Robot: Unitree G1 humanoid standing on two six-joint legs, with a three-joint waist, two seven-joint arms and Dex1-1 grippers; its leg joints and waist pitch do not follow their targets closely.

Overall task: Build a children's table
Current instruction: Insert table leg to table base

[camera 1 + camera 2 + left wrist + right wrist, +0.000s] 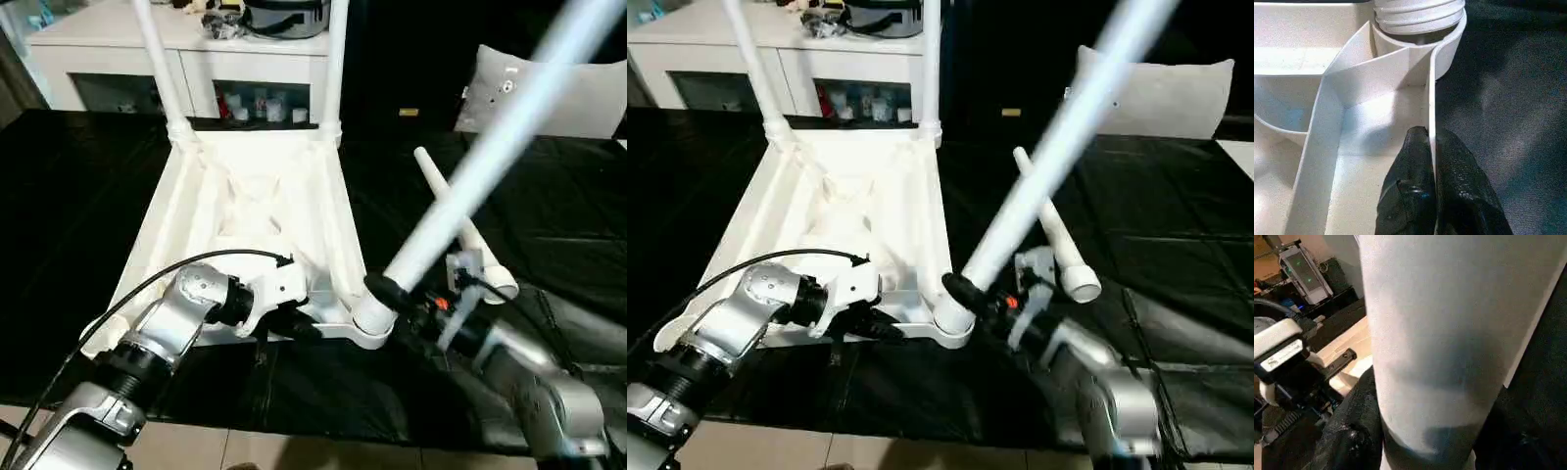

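The children's table top (245, 211) lies upside down on the black cover, ribs facing up. Two white legs (157, 59) (336, 59) stand upright in its far corner sockets. A third leg (470, 186) leans up and to the right, its threaded end (1418, 12) sitting in the near right corner socket (1449, 49). My right gripper (387, 291) is shut around this leg just above the socket, one black finger (1352, 431) pressing its side. My left gripper (1430, 134) is shut on the top's thin side wall beside that socket. Another leg (1068, 255) lies loose on the cover to the right.
A white cabinet (118, 49) with glass doors stands behind the table top, a dark pot (284, 18) on it. A grey-white pillow (588, 98) rests at the back right. The black cover's near edge meets pale floor (294, 450) close to me.
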